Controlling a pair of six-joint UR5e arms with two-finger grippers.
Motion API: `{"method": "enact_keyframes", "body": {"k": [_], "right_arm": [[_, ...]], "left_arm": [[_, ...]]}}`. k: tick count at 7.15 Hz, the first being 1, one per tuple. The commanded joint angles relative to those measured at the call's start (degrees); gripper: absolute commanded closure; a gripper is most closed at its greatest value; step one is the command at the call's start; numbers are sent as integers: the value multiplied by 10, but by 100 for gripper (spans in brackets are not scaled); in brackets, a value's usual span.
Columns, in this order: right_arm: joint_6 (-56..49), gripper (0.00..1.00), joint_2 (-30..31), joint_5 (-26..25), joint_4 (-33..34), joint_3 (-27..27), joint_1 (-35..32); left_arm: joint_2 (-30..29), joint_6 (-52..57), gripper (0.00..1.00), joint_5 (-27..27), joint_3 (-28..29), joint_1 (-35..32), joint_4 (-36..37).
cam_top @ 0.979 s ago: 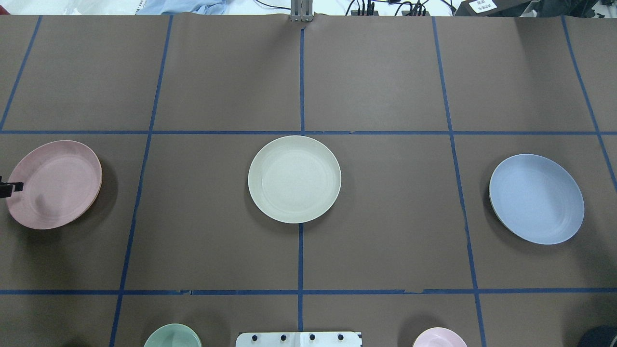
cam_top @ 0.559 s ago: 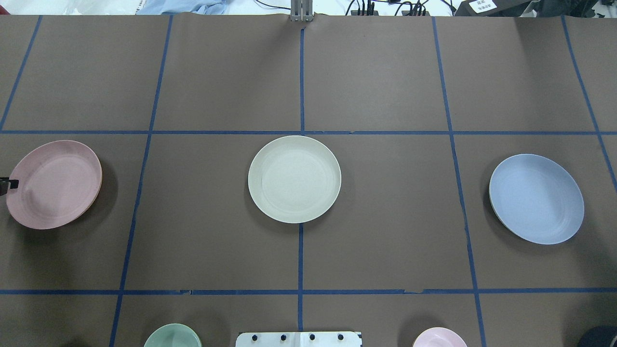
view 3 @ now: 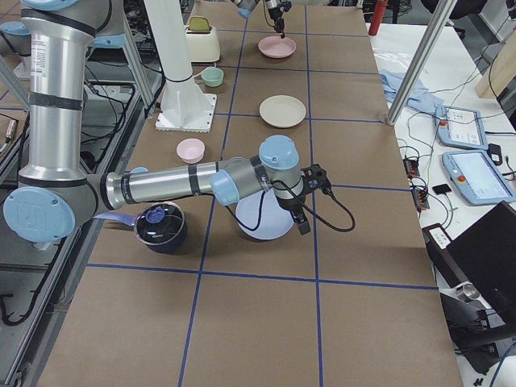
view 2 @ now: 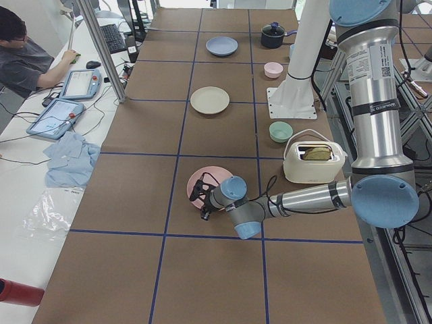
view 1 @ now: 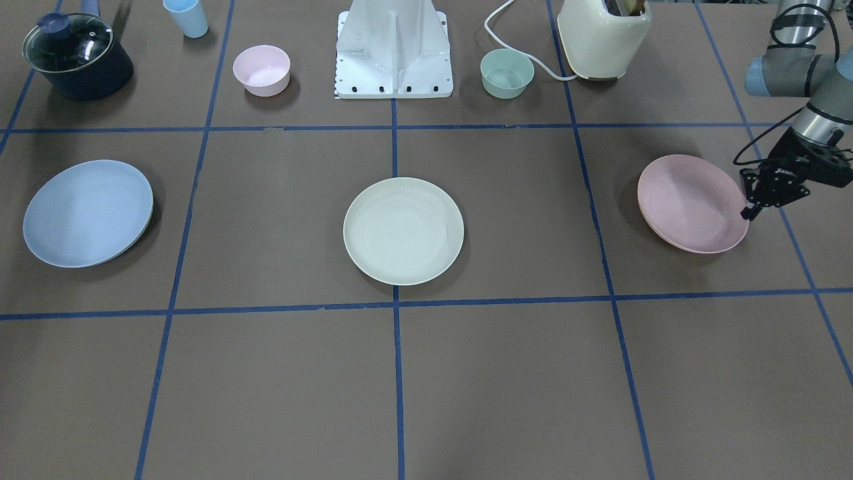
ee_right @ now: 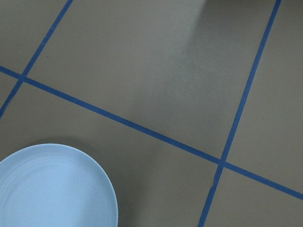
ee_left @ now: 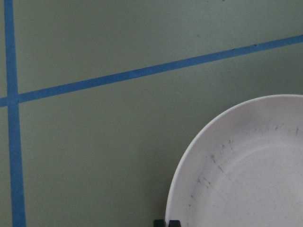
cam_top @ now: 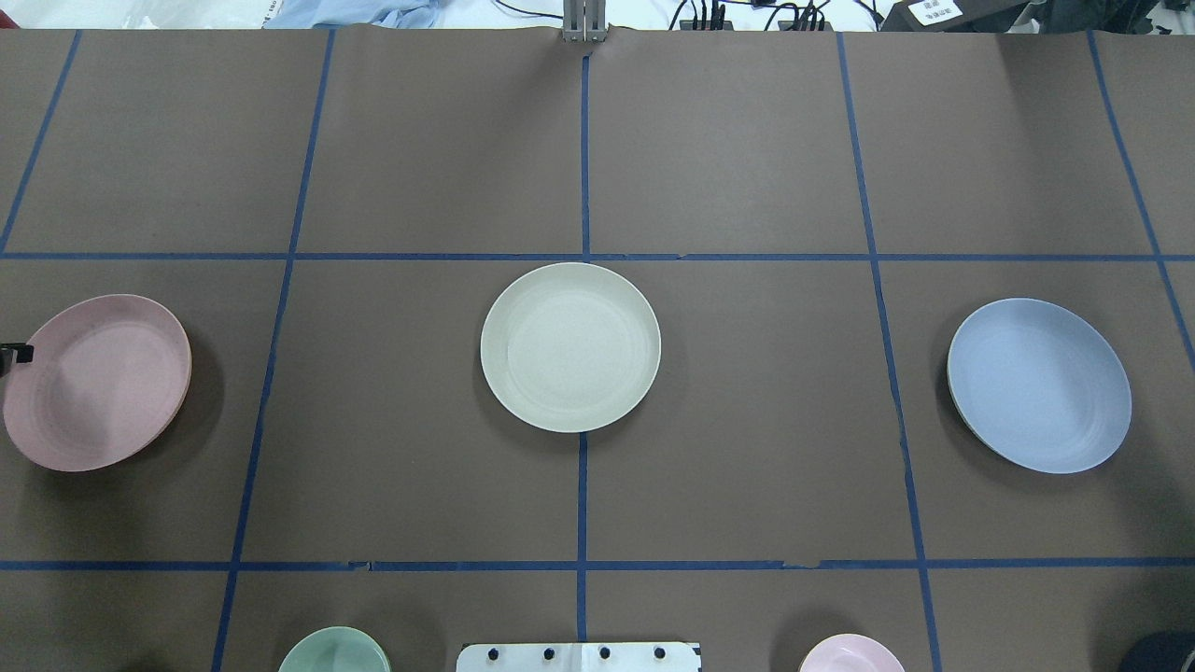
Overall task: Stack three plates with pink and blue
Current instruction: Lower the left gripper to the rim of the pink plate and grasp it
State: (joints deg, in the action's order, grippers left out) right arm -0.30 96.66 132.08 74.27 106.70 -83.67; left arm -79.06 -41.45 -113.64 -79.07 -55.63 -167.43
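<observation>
The pale pink plate (cam_top: 96,383) sits at the table's left end, tilted, with a shadow under it (view 1: 690,203). My left gripper (view 1: 751,212) is at its outer rim; in the left wrist view the fingertips (ee_left: 161,222) stand close together at the rim (ee_left: 246,175), shut on it. The cream-white plate (cam_top: 569,347) lies flat in the middle. The light blue plate (cam_top: 1038,385) is at the right end, lying flat. My right gripper (view 3: 302,224) shows only in the exterior right view, at the blue plate's edge; it is open.
Along the robot's side stand a small pink bowl (view 1: 261,69), a green bowl (view 1: 506,73), a cream toaster (view 1: 603,37), a dark lidded pot (view 1: 76,57), a blue cup (view 1: 186,17) and the white base mount (view 1: 393,50).
The pink plate has shifted toward the robot's side and slightly outward while the left gripper stayed at its rim. The cream and blue plates have not moved.
</observation>
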Motion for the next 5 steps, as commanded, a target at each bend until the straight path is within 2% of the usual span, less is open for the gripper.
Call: {"method": "enact_keyframes", "body": {"k": [1,3,4,5], "right_arm": [[0,0,-1,0,0,0,0],[0,0,-1,0,0,0,0],[0,0,-1,0,0,0,0],[0,0,-1,0,0,0,0]], "left_arm": [[-1,-3,100,-8,-19,-1,4],[-1,-3,100,-112,-69,-12,21],[-11,-3,100,-119,-105,-28,61],[-30,-6,100,-121,-178,-30,167]]}}
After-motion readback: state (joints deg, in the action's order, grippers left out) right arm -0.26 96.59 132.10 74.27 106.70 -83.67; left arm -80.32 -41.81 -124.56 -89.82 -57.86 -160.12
